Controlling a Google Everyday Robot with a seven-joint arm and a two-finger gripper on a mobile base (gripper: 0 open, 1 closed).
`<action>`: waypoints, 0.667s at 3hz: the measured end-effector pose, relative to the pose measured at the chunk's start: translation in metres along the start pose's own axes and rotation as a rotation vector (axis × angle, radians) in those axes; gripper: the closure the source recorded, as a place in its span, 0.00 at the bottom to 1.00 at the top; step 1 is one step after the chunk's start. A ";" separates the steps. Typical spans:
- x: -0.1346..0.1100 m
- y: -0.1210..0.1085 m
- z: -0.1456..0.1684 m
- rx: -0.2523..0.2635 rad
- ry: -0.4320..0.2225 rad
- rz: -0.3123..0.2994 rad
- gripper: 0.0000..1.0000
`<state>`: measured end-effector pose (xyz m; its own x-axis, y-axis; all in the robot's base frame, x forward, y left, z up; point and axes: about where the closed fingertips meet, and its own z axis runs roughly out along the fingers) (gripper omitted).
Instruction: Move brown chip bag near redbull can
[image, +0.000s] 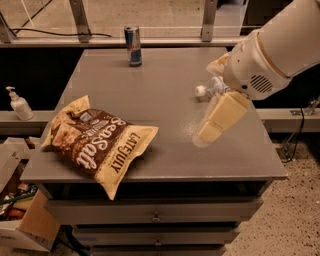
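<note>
The redbull can (133, 46) is standing far back, the crinkled brown chip bag (100, 142) lying front-left; the gripper (220, 117) is hanging right, open and empty.

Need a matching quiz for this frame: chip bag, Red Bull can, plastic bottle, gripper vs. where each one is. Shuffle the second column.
Column 1
1. brown chip bag
2. redbull can
3. plastic bottle
4. gripper

Column 2
A. upright near the far edge of the table
B. over the table's right part, nearer the camera than the bottle
C. lying flat at front left, one corner past the front edge
D. on its side at right, mostly hidden by the arm

Pairs: 1-C, 2-A, 3-D, 4-B
</note>
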<state>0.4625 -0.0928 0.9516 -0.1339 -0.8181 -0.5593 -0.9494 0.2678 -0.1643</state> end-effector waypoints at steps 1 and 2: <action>-0.035 0.014 0.030 -0.051 -0.096 -0.042 0.00; -0.064 0.034 0.061 -0.119 -0.164 -0.091 0.00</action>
<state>0.4559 0.0003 0.9323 -0.0073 -0.7399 -0.6727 -0.9836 0.1267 -0.1286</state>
